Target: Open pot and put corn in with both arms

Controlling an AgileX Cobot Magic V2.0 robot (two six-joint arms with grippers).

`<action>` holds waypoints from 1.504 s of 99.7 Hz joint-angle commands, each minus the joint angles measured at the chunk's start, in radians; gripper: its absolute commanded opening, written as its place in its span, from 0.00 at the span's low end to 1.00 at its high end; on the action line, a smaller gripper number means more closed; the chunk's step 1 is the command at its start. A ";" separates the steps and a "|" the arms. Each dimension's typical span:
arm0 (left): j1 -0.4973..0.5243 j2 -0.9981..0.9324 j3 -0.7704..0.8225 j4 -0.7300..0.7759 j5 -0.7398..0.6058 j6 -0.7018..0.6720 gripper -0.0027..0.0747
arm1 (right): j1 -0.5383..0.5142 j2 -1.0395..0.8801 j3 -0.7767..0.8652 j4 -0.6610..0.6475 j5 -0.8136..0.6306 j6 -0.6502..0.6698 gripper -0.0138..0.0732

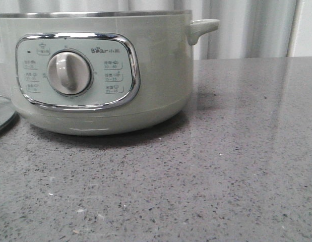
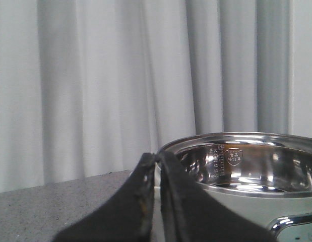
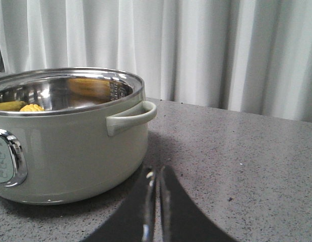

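Note:
The pale green pot (image 1: 145, 65) stands on the grey counter at the left of the front view, its dial panel facing me and no lid on it. It also shows in the left wrist view (image 2: 256, 166) and the right wrist view (image 3: 70, 146). The yellow corn (image 3: 24, 107) lies inside the pot, low against the steel wall. My left gripper (image 2: 157, 157) is shut and empty, just beside the pot's rim. My right gripper (image 3: 157, 174) is shut and empty, above the counter beside the pot's base and below its side handle (image 3: 130, 117). Neither gripper shows in the front view.
The edge of the glass lid (image 1: 2, 113) lies flat on the counter at the pot's left. White curtains hang behind the counter. Bare speckled counter (image 1: 236, 166) stretches in front of and to the right of the pot.

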 commanded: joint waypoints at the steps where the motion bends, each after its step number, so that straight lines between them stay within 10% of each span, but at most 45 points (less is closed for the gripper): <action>1: -0.008 0.005 -0.026 -0.016 -0.081 -0.008 0.01 | -0.005 0.005 -0.023 -0.010 -0.088 -0.009 0.08; 54: 0.111 -0.257 0.156 -0.199 -0.029 -0.008 0.01 | -0.005 0.005 -0.023 -0.010 -0.088 -0.009 0.08; 113: 0.284 -0.425 0.155 -0.217 0.723 0.187 0.01 | -0.005 0.006 -0.023 -0.010 -0.086 -0.009 0.08; 150: 0.284 -0.423 0.155 -0.217 0.725 0.187 0.01 | -0.005 0.006 -0.023 -0.010 -0.086 -0.009 0.08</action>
